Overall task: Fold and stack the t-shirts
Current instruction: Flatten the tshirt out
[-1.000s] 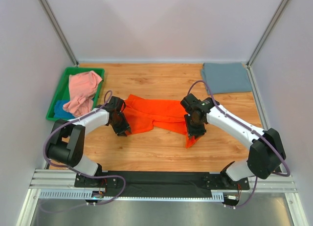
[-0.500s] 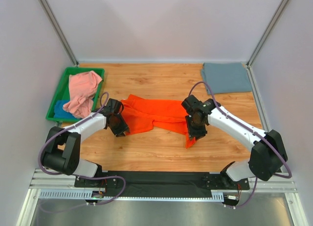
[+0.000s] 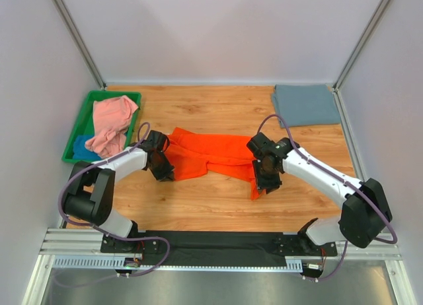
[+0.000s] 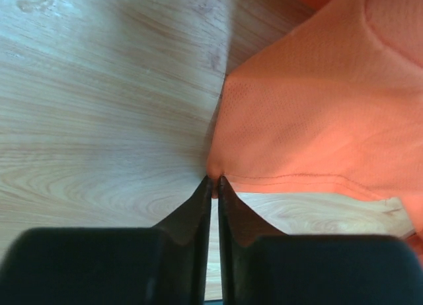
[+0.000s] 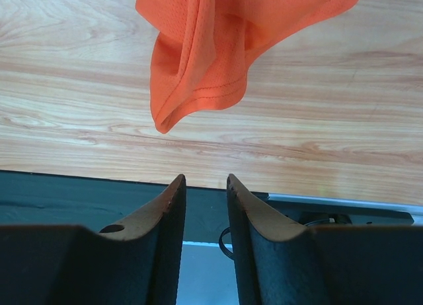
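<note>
Left wrist view: the table [image 4: 99,120] left of the left gripper [image 4: 213,179] carries a pale sheen and reads soft. A dark shadow band runs ahead of the gripper along the edge of the orange t-shirt [image 4: 310,113], and the weave to its right is crisp. Right wrist view: wood grain and weave ahead of the right gripper [image 5: 205,178] are sharp, while the finger bodies are underexposed. Overhead view: bright, even, diffuse light from above, with faint soft shadows beneath both grippers and no glare.
</note>
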Controlling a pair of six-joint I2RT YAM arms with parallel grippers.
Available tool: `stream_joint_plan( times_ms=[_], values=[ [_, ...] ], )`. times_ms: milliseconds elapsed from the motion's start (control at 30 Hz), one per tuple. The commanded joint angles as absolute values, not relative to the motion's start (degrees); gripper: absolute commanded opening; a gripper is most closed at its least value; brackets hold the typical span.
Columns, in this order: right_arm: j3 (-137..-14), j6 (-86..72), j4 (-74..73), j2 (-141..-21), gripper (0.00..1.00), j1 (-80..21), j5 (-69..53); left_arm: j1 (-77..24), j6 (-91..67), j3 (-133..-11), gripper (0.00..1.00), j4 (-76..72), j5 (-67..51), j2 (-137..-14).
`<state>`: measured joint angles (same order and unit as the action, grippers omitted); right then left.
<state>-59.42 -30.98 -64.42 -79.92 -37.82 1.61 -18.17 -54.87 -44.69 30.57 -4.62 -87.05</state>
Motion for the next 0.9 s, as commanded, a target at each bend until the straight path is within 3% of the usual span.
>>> stream_joint_plan(
  times_ms=[0,133,500,867],
  values=[
    [-57.7,-33.4,-62.8,-77.2,0.33,-39.0,2.5,-18.1,-54.0,-46.1,0.10,32.7,-1.2,-88.9],
    [-54.4,-35.9,-58.4,-76.4,0.35,-39.6,2.3,-18.1,-52.8,-50.2,0.00,40.4,1.4,-86.5],
    [-51.6,-40.7,-48.9,-77.3,0.38,-41.8,2.5,-18.1,-51.2,-57.0,0.00,47.6,1.6,-84.1],
    [-48.5,-39.5,-43.2,-83.6,0.34,-45.6,7.2,-18.2,-49.7,-58.1,0.00,48.5,1.1,-85.1]
  ],
)
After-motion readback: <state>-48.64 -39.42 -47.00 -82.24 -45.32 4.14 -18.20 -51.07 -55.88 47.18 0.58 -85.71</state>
